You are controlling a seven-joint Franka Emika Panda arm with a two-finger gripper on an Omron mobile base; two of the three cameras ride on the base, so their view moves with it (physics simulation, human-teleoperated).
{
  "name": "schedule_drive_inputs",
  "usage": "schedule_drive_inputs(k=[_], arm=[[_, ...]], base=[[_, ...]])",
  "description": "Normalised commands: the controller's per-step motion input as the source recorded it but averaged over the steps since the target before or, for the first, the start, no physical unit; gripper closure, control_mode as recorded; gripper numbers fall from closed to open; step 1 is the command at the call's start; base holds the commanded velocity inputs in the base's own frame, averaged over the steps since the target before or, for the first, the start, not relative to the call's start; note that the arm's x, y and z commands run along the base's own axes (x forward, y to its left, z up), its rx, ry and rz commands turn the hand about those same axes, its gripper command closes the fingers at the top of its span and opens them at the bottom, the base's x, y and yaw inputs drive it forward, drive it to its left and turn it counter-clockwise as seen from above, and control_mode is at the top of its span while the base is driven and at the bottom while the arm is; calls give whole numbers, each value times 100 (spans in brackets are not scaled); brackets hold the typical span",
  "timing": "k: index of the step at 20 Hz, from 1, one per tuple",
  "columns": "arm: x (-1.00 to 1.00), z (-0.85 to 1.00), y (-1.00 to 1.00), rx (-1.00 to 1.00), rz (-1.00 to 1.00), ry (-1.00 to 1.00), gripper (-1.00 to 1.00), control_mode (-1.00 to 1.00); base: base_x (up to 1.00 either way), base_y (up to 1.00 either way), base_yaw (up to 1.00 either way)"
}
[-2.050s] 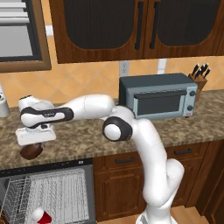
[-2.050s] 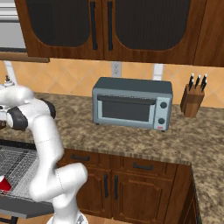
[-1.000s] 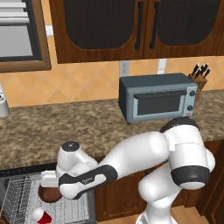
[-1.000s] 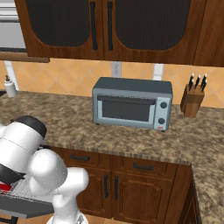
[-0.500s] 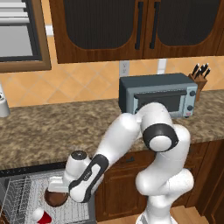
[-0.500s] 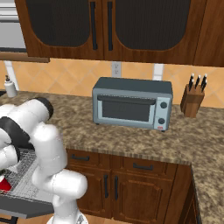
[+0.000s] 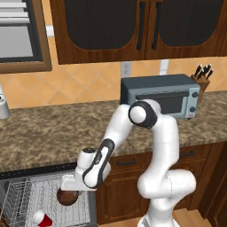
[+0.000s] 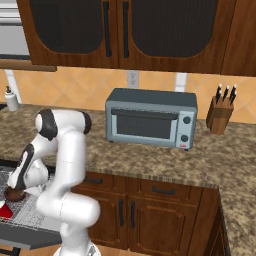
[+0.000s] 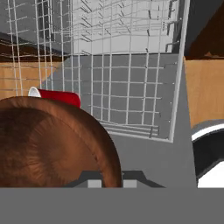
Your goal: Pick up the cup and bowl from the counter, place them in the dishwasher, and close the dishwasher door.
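My gripper (image 7: 69, 188) hangs low over the open dishwasher, shut on the rim of the dark brown bowl (image 7: 67, 197). The bowl hovers just above the white wire rack (image 7: 24, 198), and in the right base view the bowl (image 8: 14, 195) sits under the hand at the far left. In the hand view the bowl (image 9: 48, 144) bulks large at lower left with my gripper (image 9: 109, 180) clamped on its edge. The red cup (image 7: 41, 219) lies on its side in the rack, a little left of the bowl; its red wall (image 9: 57, 97) peeks past the bowl. The dishwasher door (image 8: 30, 234) lies folded down. The granite counter (image 7: 44, 133) runs above.
A grey toaster oven (image 7: 160, 95) and a knife block (image 7: 202, 79) stand on the counter to the right, and a white-grey canister (image 7: 3, 106) at far left. Dark wooden cabinets (image 8: 135, 215) flank the dishwasher. Wood floor (image 9: 205, 92) shows beside the rack.
The arm carried the bowl off the counter down to the rack. Over the last half second its elbow swung more upright and the bowl drifted slightly right. The cup has not moved.
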Motion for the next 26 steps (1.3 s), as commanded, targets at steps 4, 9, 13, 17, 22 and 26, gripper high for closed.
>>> schedule_drive_inputs(k=[4,9,13,17,22,26], arm=[[-14,-10,67,-22,0,-1,100,-100],[-7,-51,59,-14,-7,-1,100,-100],[24,-50,32,-14,-25,-2,100,-100],[48,-43,1,-11,-26,0,100,-100],[48,-57,1,-8,-25,-8,100,-100],[41,-54,4,-7,-19,-9,100,-100]], base=[[0,0,0],[0,0,0],[0,0,0],[0,0,0],[0,0,0],[0,0,0]])
